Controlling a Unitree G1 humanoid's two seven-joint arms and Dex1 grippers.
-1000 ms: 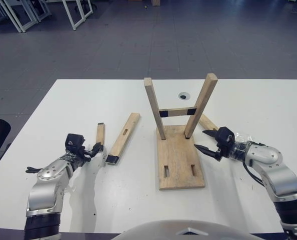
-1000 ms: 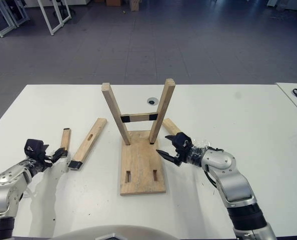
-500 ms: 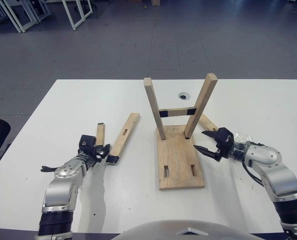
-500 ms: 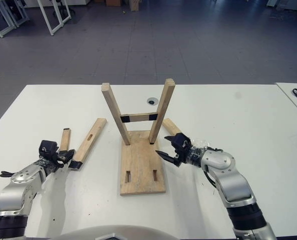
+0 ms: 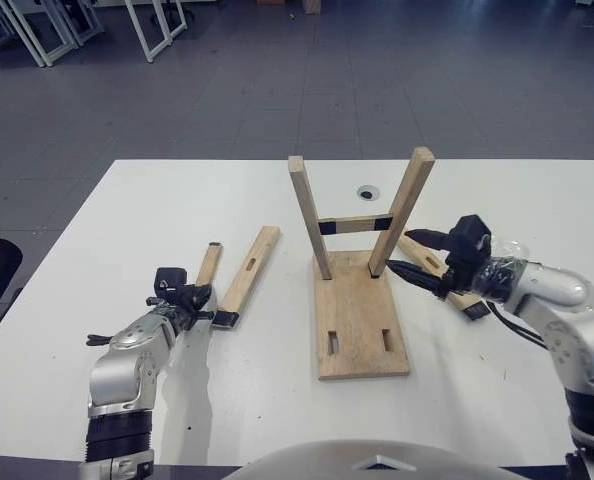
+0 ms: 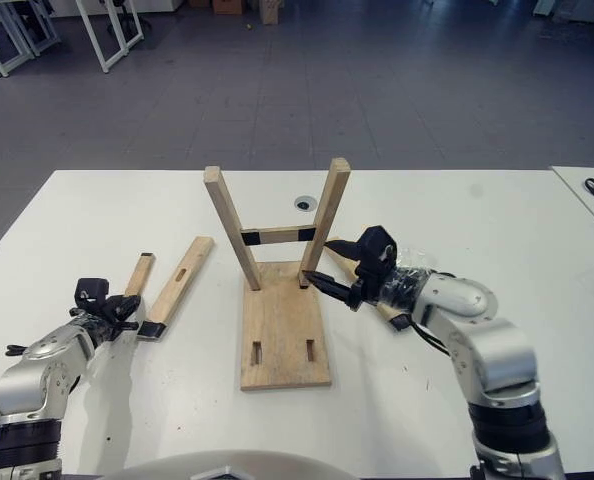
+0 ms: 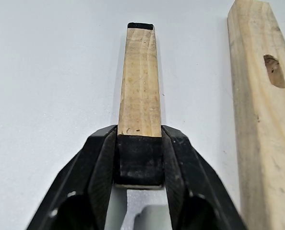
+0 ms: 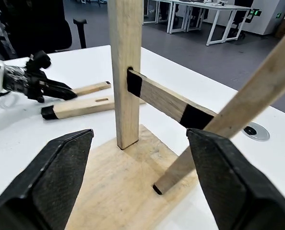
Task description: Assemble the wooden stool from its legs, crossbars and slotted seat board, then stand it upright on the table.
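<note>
- Looking over the white table (image 5: 137, 210), we find the seat board (image 5: 357, 330) lying flat near its middle; two empty slots (image 5: 334, 343) sit at its near end
- Two upright legs (image 5: 310, 215) stand at the board's far end, leaning apart toward their tops; a fitted crossbar (image 5: 355, 224) with black-wrapped ends joins them
- We see the left gripper (image 7: 139, 139) well left of the board; its jaws are clenched on the black-wrapped end of a loose crossbar (image 7: 140, 81); that bar rests on the table
- A loose leg (image 5: 249, 270), slotted and black at its near end, lies just beside that crossbar, between it and the board
- The right gripper (image 5: 405, 250) hovers by the base of the right-hand upright leg; its jaws are spread wide, grasping nothing
- Another wooden piece (image 6: 392, 315) lies on the table beneath the right gripper
</note>
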